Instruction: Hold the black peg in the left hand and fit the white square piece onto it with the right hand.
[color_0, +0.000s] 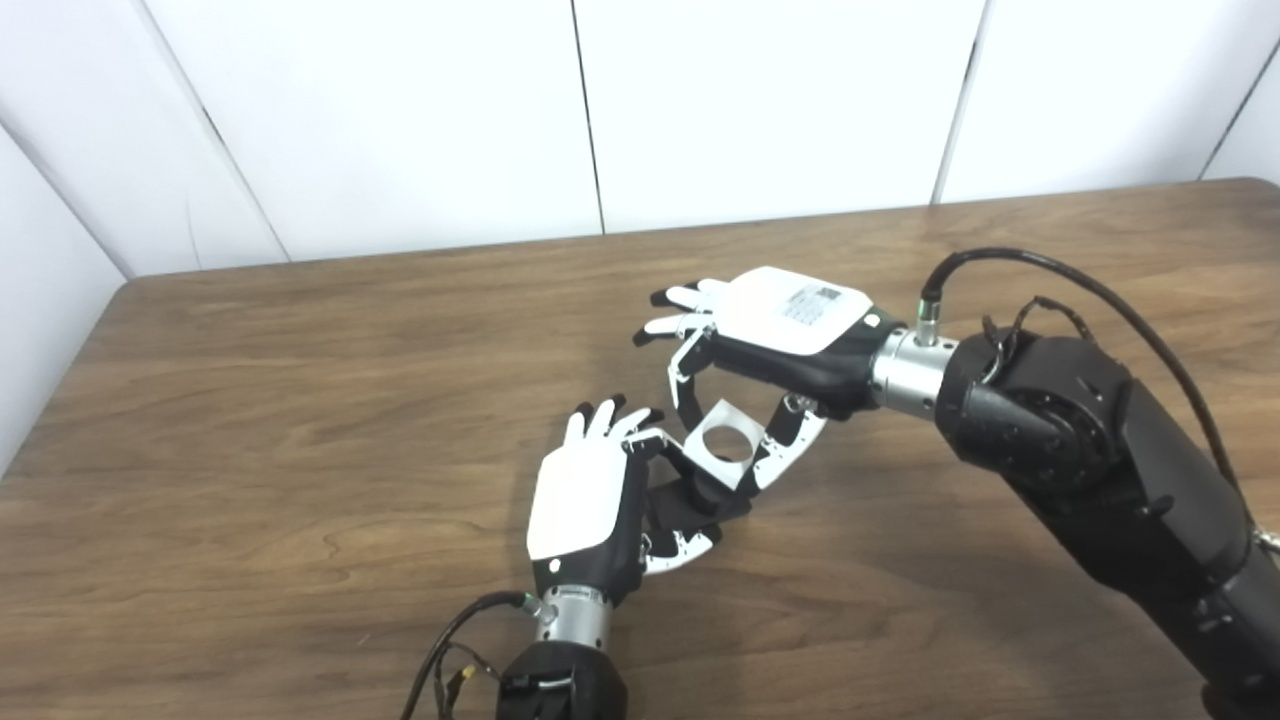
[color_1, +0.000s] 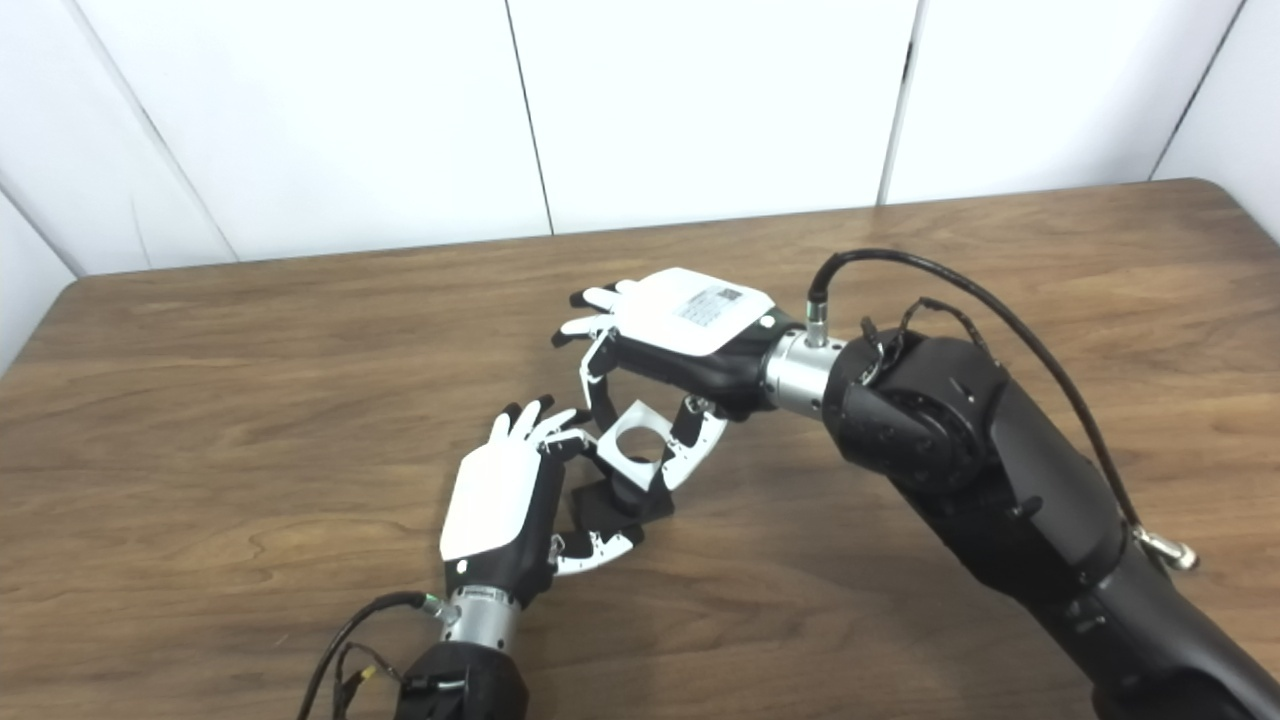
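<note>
Gripping a black peg (color_0: 700, 500), left robot hand (color_0: 585, 500); right robot hand (color_0: 770, 335) pinching white square piece (color_0: 727, 443), round-holed.

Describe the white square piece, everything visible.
The white piece is a flat, matte, plastic-looking square plate with a large round hole through its middle. It is tilted, not level, and held off the table between the right hand's fingers and thumb at opposite edges. Its lower edge sits right against the black peg in the left hand; the peg does not appear to be through the hole yet, though contact is hard to judge.
</note>
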